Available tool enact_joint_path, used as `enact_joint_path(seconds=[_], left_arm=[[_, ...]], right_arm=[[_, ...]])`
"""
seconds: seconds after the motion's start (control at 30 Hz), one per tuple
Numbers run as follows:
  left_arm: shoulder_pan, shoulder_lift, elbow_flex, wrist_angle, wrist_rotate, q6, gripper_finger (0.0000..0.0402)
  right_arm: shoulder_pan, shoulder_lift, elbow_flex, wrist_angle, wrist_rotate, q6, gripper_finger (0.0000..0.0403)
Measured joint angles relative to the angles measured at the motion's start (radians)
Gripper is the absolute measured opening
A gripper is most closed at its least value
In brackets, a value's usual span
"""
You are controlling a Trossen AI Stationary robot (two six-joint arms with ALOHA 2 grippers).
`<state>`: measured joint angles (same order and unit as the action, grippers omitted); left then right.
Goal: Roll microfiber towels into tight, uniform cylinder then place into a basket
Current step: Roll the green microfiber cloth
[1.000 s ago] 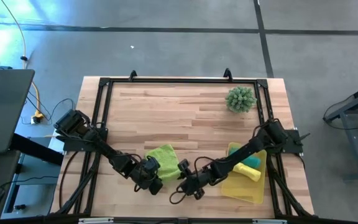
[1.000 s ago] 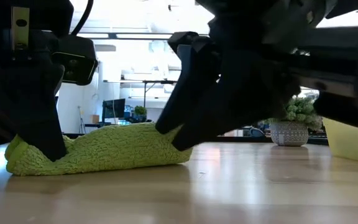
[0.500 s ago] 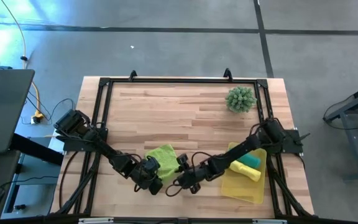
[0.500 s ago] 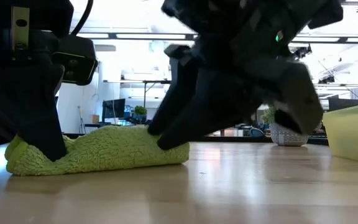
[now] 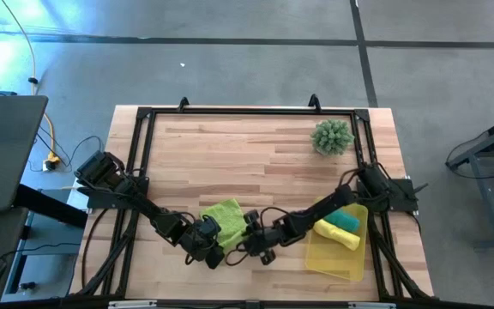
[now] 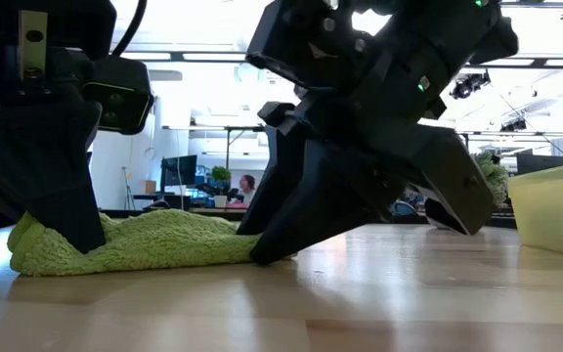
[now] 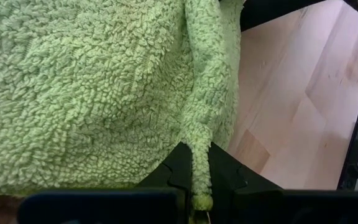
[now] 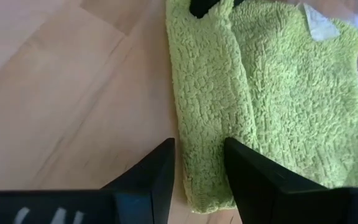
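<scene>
lime green towel [image 5: 222, 215] | edge pinched in left gripper [image 7: 201, 177] | right gripper [image 8: 199, 163] astride corner

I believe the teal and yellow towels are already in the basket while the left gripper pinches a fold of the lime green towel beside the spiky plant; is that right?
Not quite. The lime green towel lies near the table's middle, far from the spiky plant at the far right, as the high view shows. The rest holds: the teal towel and yellow towel lie in the basket, and the left gripper pinches a fold.
</scene>
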<state>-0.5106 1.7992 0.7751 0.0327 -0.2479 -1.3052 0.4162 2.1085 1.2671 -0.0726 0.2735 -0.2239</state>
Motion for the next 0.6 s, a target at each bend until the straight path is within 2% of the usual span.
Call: enact_joint_path(seconds=[0.23, 0.33, 0.47, 0.6], left_arm=[[0.0, 0.002, -0.001, 0.014, 0.002, 0.001, 0.0031], [0.0, 0.002, -0.001, 0.018, 0.003, 0.036, 0.0047], [0.004, -0.018, -0.001, 0.019, 0.03, 0.115, 0.0069], [0.021, -0.068, -0.005, -0.007, 0.114, 0.276, 0.0084]], right_arm=[[-0.017, 0.016, 0.0, -0.018, -0.039, 0.024, 0.0156], [-0.023, 0.017, 0.0, -0.024, -0.05, 0.069, 0.0151], [-0.025, 0.018, -0.001, -0.032, -0.077, 0.093, 0.0113], [-0.026, 0.018, -0.001, -0.039, -0.093, 0.131, 0.0055]])
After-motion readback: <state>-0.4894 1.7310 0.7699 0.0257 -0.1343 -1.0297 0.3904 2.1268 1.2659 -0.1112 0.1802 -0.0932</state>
